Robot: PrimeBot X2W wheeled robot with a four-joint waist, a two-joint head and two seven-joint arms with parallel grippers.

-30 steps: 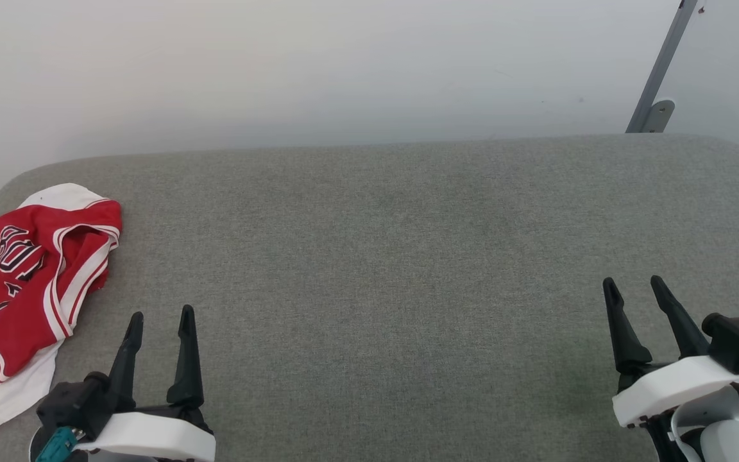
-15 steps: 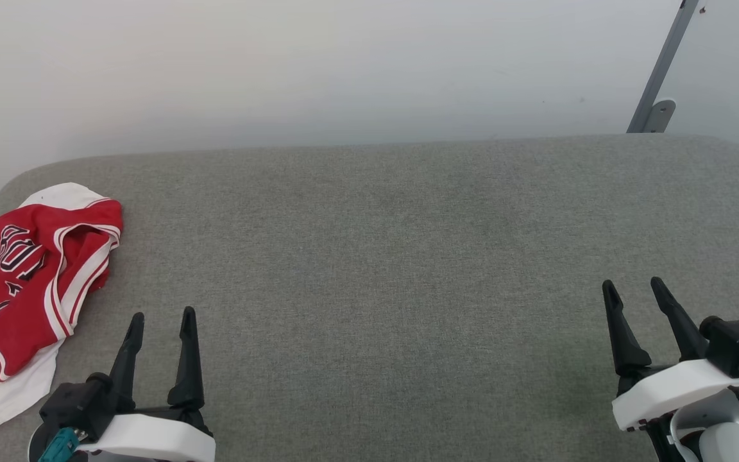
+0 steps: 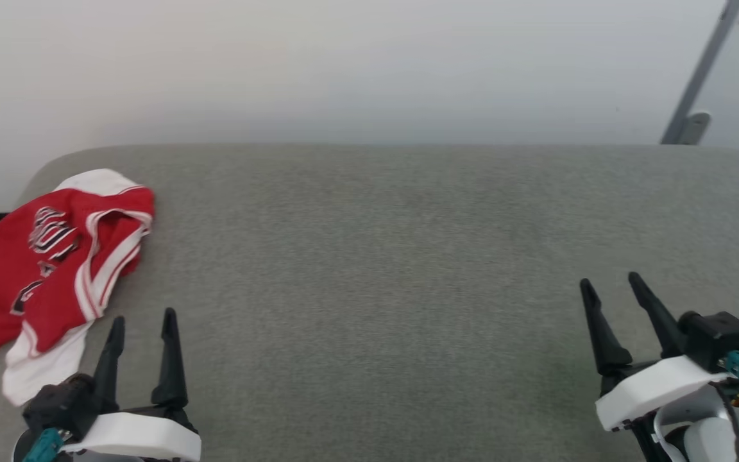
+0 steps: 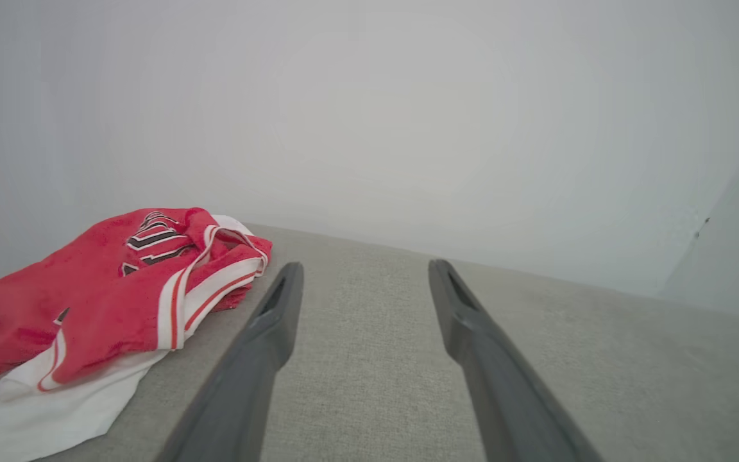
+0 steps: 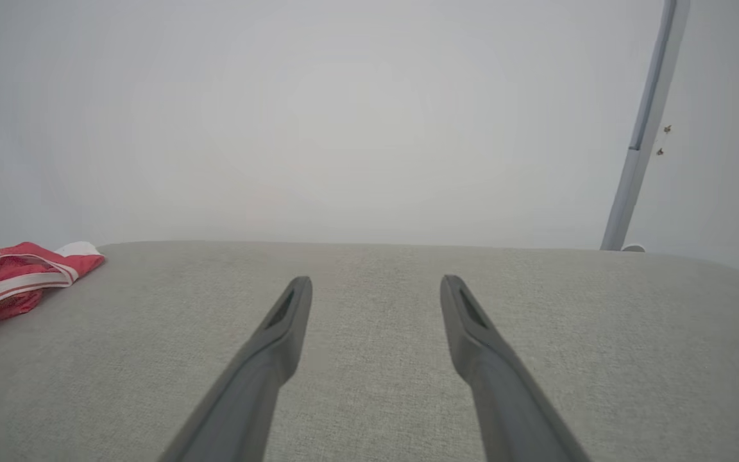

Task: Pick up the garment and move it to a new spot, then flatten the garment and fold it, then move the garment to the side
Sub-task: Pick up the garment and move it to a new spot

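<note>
Crumpled garment (image 3: 55, 256) by the left edge of the bench (image 3: 376, 256). Just beside it, left claw (image 3: 142, 315), released, empty. Near the right edge, right claw (image 3: 610, 279), likewise released.

The garment (image 3: 55, 285) is a red jersey-style shirt with white sleeves, red-and-white striped trim and black block lettering outlined in white. It lies crumpled in a loose heap, folded over itself, near the far left corner of the grey fabric-covered worktop (image 3: 408, 256). Its red body reaches the left edge. One white part shows at the far side, and another trails toward the near edge.
</note>
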